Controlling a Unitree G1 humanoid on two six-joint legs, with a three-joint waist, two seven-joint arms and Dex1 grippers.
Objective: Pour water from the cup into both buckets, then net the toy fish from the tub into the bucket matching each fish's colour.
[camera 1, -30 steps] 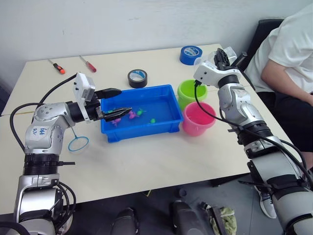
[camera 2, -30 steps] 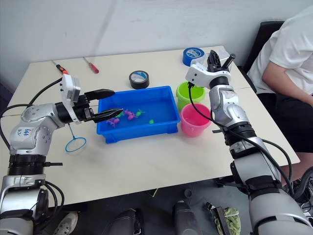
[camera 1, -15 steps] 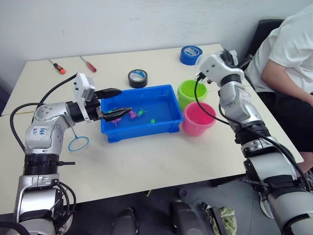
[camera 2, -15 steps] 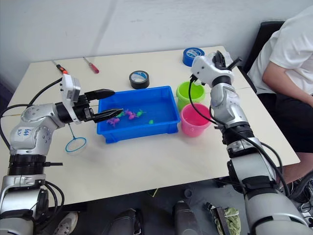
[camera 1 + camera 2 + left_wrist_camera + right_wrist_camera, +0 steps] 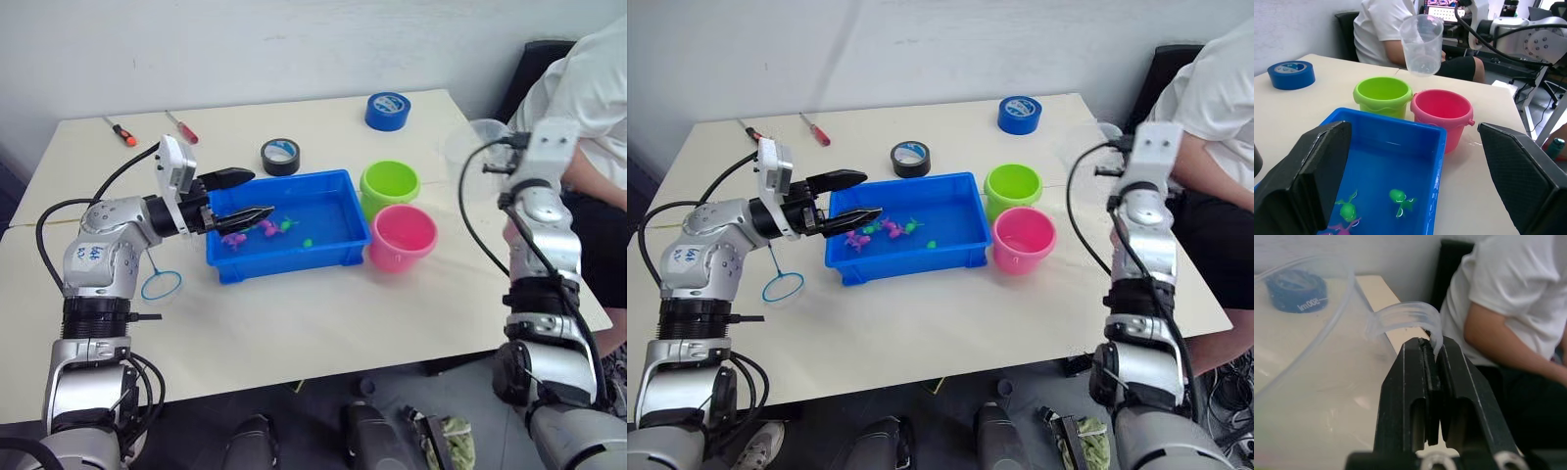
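Left fingers [image 5: 257, 212] spread, right fingers [image 5: 1422, 382] pinched.

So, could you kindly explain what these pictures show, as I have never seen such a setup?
It is a two-armed humanoid robot at a table. Two pictures come from cameras in its head, looking down; the other two sit on its wrists, looking along the fingers. The right gripper is shut on the handle of a clear cup, held up beside a seated person. The left gripper hangs open over a blue tub holding pink and green toy fish. Beside the tub stand a green bucket and a pink bucket. A small net, tape rolls and screwdrivers lie nearby.
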